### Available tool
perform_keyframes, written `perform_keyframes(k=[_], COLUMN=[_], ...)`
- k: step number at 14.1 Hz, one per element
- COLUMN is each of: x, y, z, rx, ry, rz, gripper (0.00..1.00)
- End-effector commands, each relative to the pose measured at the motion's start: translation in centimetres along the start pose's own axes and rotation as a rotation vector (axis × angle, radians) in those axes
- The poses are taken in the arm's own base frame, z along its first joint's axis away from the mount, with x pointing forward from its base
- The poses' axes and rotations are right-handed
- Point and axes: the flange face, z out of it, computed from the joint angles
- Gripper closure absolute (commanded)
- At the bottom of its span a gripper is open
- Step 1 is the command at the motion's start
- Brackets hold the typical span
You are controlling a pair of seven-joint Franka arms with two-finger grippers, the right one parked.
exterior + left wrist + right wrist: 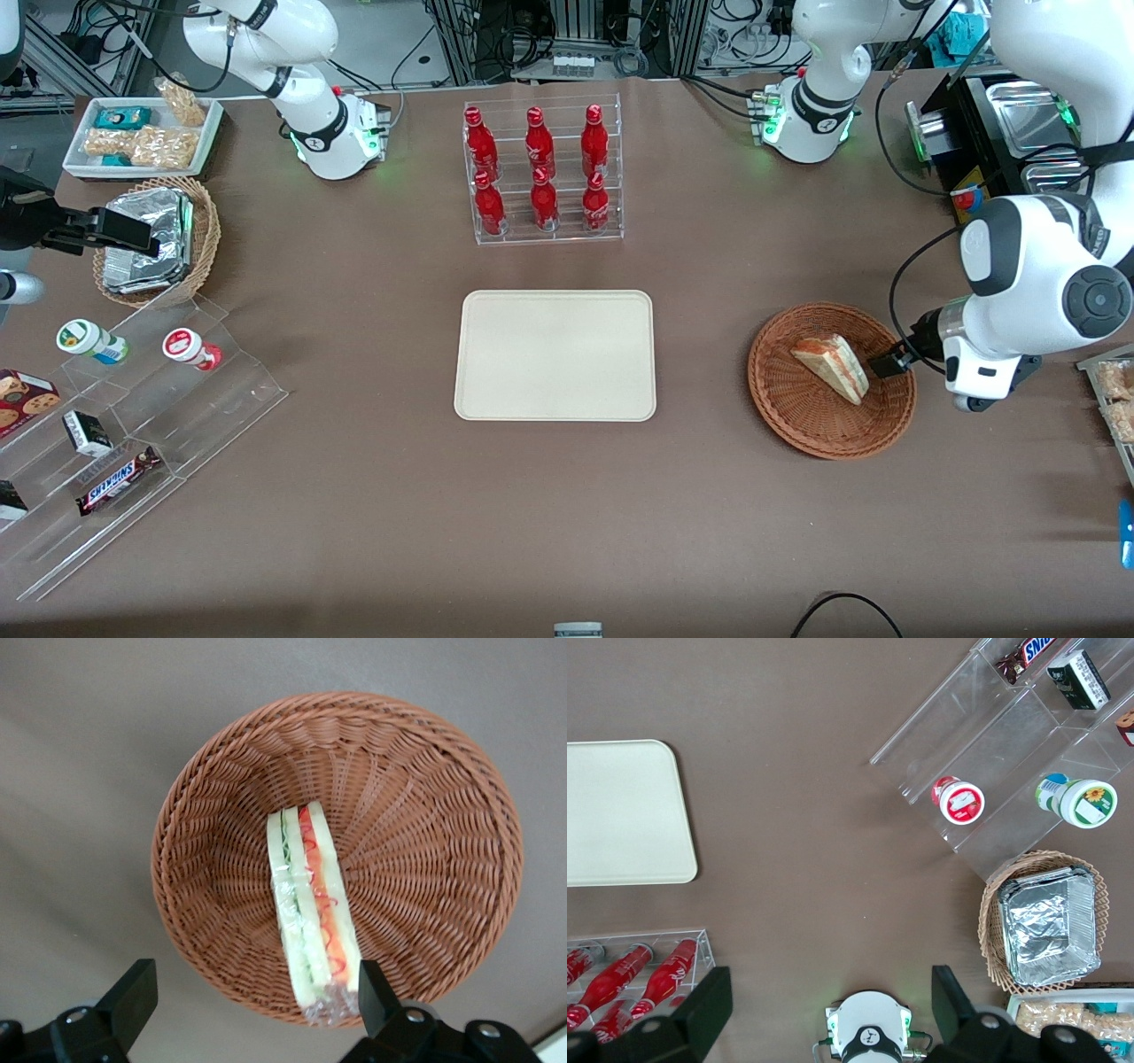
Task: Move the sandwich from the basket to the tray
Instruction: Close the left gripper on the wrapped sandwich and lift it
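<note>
The sandwich (312,908), probably soft, light and plastic-wrapped, lies in the basket (802,416) near the counter's working-arm end, best pinched gently across its bread faces by the claw (252,997), spread apart above its rim-side end, tray (555,354) waiting mid-counter.

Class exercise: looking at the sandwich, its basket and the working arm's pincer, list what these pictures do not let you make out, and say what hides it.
- Front view: the pincer at the basket rim hides a little of that rim.
- Left wrist view: the sandwich shows edge-on; its underside rests unseen on the wicker.
- Left wrist view: the open pincer is cut off by the picture's edge.
- Right wrist view: the tray is cropped.
</note>
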Motion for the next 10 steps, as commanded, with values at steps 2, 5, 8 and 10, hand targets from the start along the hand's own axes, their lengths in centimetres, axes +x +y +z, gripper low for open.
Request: perform_keyframes(k=[2,5,8,10], x=[0.8,0.2,-0.8,-0.8], y=[1.7,4.4,5.9,5.7], z=[1.1,4.4,6.8,8.1], rx=[-0.034,-0.070,-0.046,-0.021], ry=[0.009,-0.016,-0.036,-0.051], rz=[-0.070,-0.065,-0.098,-0.126], gripper=[0.00,0.00,0.00,0.00])
